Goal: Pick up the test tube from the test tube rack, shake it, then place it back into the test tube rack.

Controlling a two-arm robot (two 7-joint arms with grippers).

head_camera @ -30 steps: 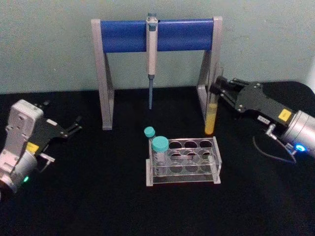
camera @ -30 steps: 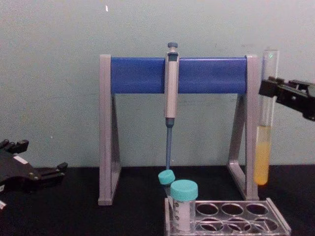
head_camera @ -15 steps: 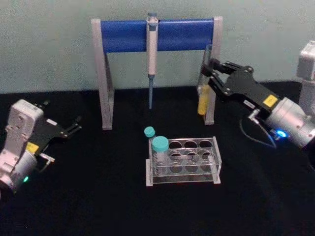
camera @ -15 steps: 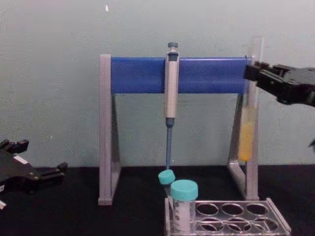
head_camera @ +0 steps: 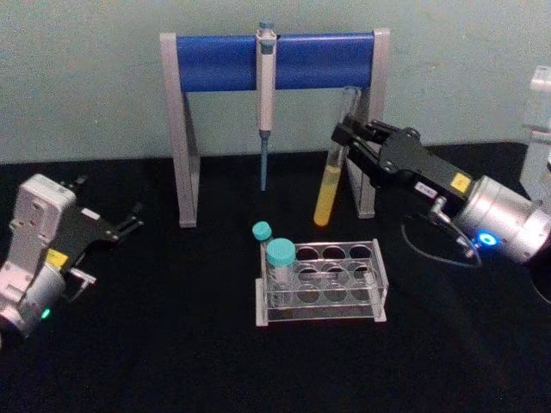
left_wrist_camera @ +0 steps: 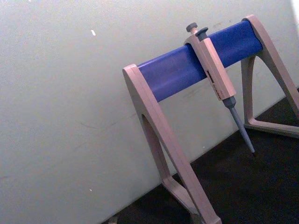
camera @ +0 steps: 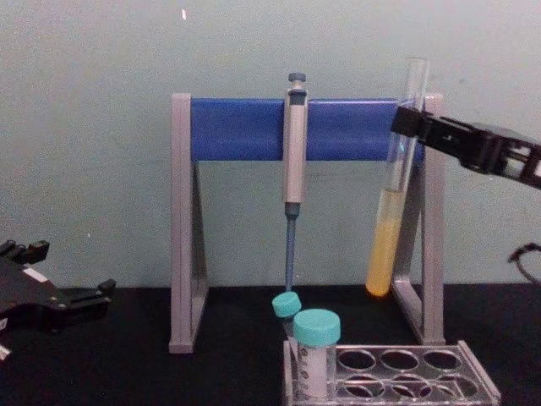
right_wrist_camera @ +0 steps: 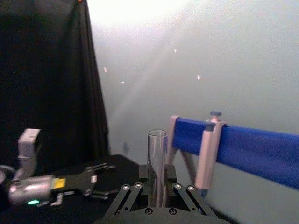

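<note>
While the shaking step of the task appears to be under way, the black surface [head_camera: 172, 361] carries a grey-and-blue pipette stand [head_camera: 224, 62], the fixed mark of the scene. The right gripper [head_camera: 344, 142], reaching in beside the stand's right leg, is clamped on the upper part of the test tube [head_camera: 325, 194]. The left gripper [head_camera: 129, 222], idle well to the left of the stand, has its fingers parted on nothing. The test tube rack [head_camera: 379, 297] sits on the surface in front of the stand.

The tube hangs in the air, tilted. Its yellow-filled bottom is swung under the stand's blue bar toward the hanging pipette [head_camera: 265, 95], and its open mouth is near the top of the right leg. Two teal-capped tubes [head_camera: 279, 254] stand at the rack's left end.

Once shaking ends, the next move would likely call for righting the tube, carrying it forward from the stand over a free hole, and lowering it straight.

Half a second before, the tube stood nearly upright against the stand's right leg. A second before, it was outside that leg.
</note>
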